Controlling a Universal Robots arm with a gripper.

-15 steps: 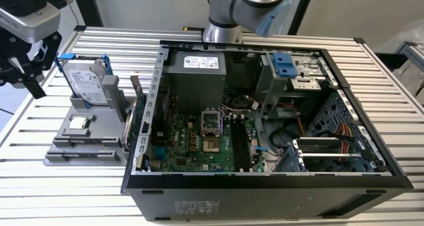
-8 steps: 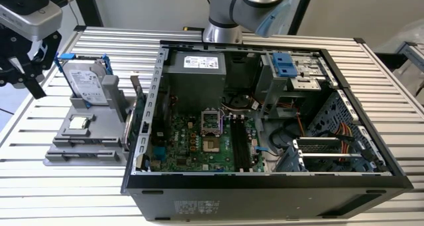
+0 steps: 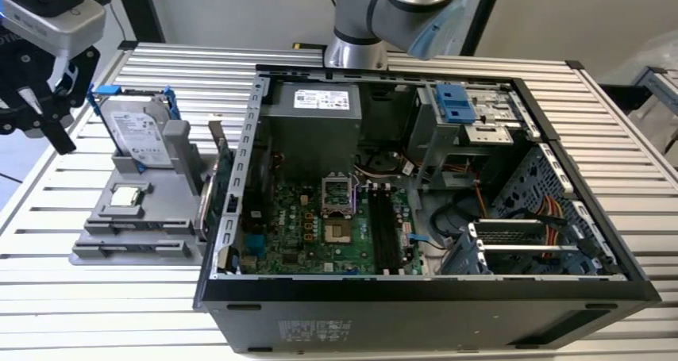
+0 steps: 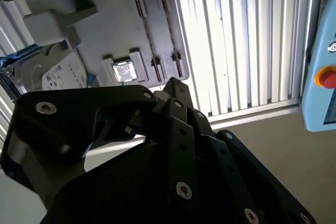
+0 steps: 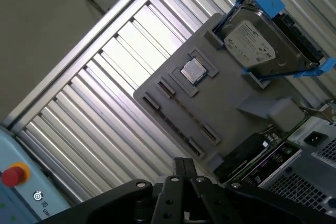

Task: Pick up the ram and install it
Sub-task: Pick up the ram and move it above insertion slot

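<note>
Ram stands on its long edge in the narrow slots of a grey holder, beside the open wall of a computer case. It lies untouched. Beside the ram on the same holder, a hard drive in a blue frame leans upright, and a small square silver processor chip sits in a shallow pocket toward the exterior view's left. Both wrist views look down on the chip and the holder's narrow slots from above.

The end effector hangs in the air at the exterior view's far left, beyond the hard drive and well apart from the ram, its black fingers shut and holding nothing.

Inside the case, a green motherboard lies flat with long black slots running beside the processor socket. Holder and case rest on a desk of ribbed aluminium slats. The arm's base rises behind the case. A pale blue box with a red button shows beyond the desk's edge in both wrist views.
</note>
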